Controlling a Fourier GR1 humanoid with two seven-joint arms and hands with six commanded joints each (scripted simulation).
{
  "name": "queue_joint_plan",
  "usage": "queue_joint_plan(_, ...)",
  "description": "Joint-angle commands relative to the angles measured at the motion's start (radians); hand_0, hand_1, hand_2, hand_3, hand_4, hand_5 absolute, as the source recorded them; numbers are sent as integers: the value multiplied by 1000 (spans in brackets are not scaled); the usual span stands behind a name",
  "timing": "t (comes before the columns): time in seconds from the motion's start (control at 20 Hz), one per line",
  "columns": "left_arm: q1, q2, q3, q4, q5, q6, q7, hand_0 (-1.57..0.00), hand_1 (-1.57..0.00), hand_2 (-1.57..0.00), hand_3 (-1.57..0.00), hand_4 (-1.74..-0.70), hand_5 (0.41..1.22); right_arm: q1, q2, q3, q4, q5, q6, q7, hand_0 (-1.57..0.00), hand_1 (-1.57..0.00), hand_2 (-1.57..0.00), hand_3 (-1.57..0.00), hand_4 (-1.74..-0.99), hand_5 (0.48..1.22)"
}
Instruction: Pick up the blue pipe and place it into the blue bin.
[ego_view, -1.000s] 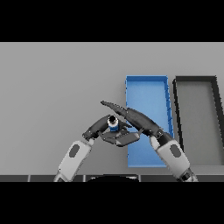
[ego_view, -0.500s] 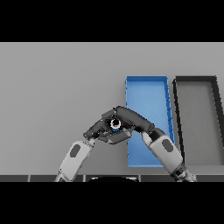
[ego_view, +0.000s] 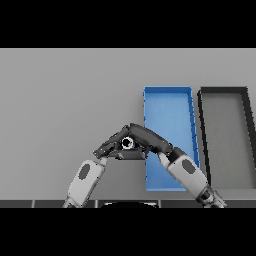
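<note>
Both robot hands are meeting just left of the blue bin on the grey tabletop. The left robot hand and the right robot hand are curling around the blue pipe, clasping it between them. A black bin is sitting right of the blue bin.

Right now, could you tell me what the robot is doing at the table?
Both dark hands are closed together around a small blue pipe, just left of the open blue rectangular bin. The left hand comes in from the lower left and the right hand from the lower right, reaching across the bin's left edge. The pipe is not in the bin yet. A black rectangular bin sits beside the blue one on the grey table.
</note>
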Motion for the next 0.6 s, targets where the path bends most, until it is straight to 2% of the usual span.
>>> queue_joint_plan(0.0,-6,-3,-5,2,-9,8,-12,-1571,-1571,-1571,-1426,-1731,1221,-4,6,8,-6,2,-14,17,-1533,-1533,-1535,-1501,-1721,1160)
queue_joint_plan(0.05,15,7,-14,-5,-18,14,-38,-1571,-1571,-1571,-1422,-1731,1221,-3,9,7,-6,-4,-28,38,-1540,-1540,-1542,-1515,-1725,1172)
queue_joint_plan(0.15,12,18,-15,-15,-53,41,-56,-1571,-1571,-1571,-1454,-1724,1221,8,2,13,-16,8,-45,9,-1551,-1551,-1552,-1535,-1731,1190)
queue_joint_plan(0.2,6,20,-15,-15,-77,55,-44,-1462,-1342,-1293,-1166,-1599,1221,-5,-1,12,-7,17,-52,11,-1555,-1555,-1556,-1542,-1733,1196)
queue_joint_plan(0.25,9,31,-18,-13,-72,35,-54,-1169,-1073,-1034,-933,-1475,1221,-8,-6,13,-10,15,-51,25,-1558,-1558,-1559,-1548,-1734,1201)
queue_joint_plan(0.3,3,39,-18,-14,-75,4,-42,-935,-858,-827,-746,-1372,1221,-7,2,19,-4,14,-61,31,-1561,-1561,-1561,-1553,-1736,1205)
queue_joint_plan(0.4,-2,38,-20,-11,-104,-29,-27,-598,-549,-529,-477,-1206,1221,-1,-4,16,-16,2,-74,57,-1565,-1565,-1565,-1559,-1738,1211)
queue_joint_plan(0.5,10,39,-19,-13,-131,-37,-38,-383,-351,-338,-305,-1085,1029,-18,4,22,-11,17,-82,97,-1567,-1567,-1567,-1563,-1739,1214)
queue_joint_plan(0.55,4,30,-12,-12,-125,-29,4,-306,-281,-270,-244,-1047,938,-5,-1,29,-22,27,-83,78,-1568,-1568,-1568,-1565,-1739,1216)
